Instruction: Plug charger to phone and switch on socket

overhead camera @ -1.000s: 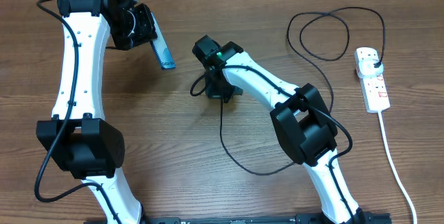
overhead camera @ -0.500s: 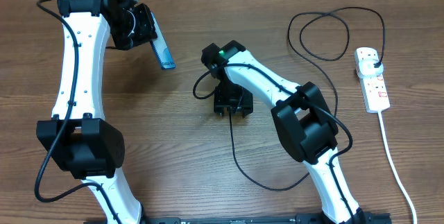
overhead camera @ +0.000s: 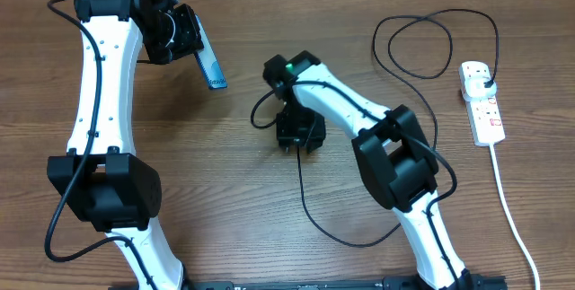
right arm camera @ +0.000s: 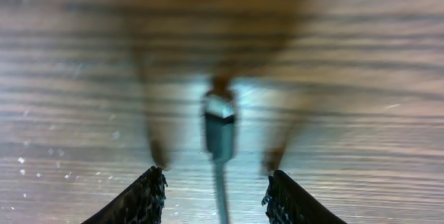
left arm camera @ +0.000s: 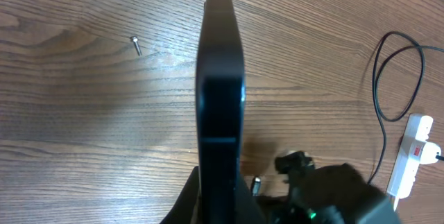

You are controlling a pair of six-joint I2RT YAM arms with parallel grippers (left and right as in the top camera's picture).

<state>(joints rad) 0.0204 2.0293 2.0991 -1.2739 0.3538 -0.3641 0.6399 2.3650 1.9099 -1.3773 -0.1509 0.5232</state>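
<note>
My left gripper [overhead camera: 190,43] is at the back left, raised, shut on the phone [overhead camera: 209,65]. The phone shows edge-on and dark in the left wrist view [left arm camera: 220,78], between the fingers [left arm camera: 220,186]. My right gripper [overhead camera: 298,136] points down at the table centre. In the right wrist view its fingers [right arm camera: 216,179] are open. The charger's connector tip [right arm camera: 220,123] lies on the wood between them, untouched, and also shows in the left wrist view [left arm camera: 255,184]. The black cable [overhead camera: 310,209] loops forward, then to the back right [overhead camera: 422,43]. Its plug [overhead camera: 485,78] sits in the white socket [overhead camera: 483,106].
The socket's thick white cord [overhead camera: 508,209] runs toward the front right edge. The socket also shows in the left wrist view [left arm camera: 409,158]. A small screw [left arm camera: 136,44] lies on the wood. The right arm [overhead camera: 395,160] crosses the table centre.
My right gripper has moved toward the front and a little right, and turned to point down over the connector tip. The cable loop near it shifted. The left arm and phone stayed still.
</note>
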